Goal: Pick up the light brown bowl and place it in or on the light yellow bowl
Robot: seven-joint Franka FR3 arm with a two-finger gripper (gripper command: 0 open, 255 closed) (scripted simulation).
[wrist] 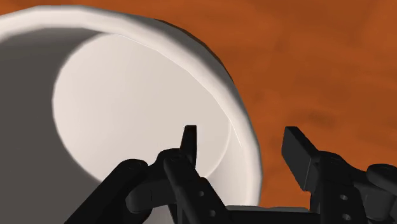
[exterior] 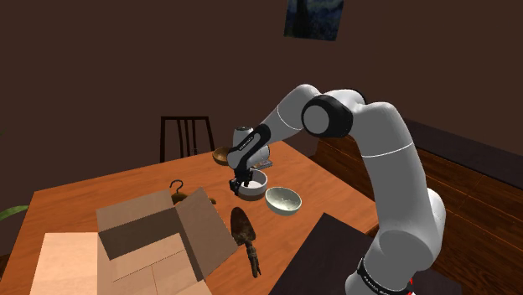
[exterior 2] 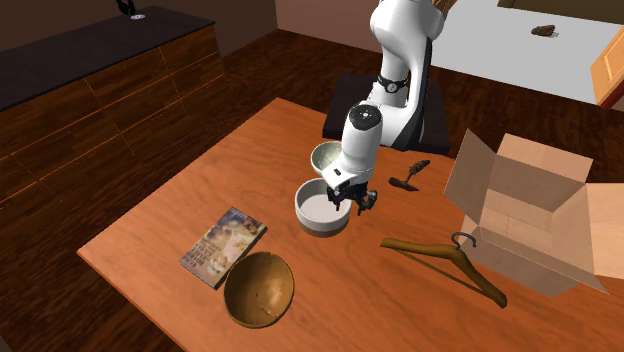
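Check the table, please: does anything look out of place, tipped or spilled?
Nothing looks spilled, tipped or broken. One oddity: a rusty-looking garden trowel lies among tableware, near the pale yellow bowl. The gripper, open, straddles the rim of the white bowl.

White bowl (wrist: 127, 95): wrist view's edge is cutting off much of it.
Cardboard box (exterior: 138, 211): shoulder view's lower edge is cropping its near side.
Wall picture (exterior: 314, 18): top edge is cutting it.
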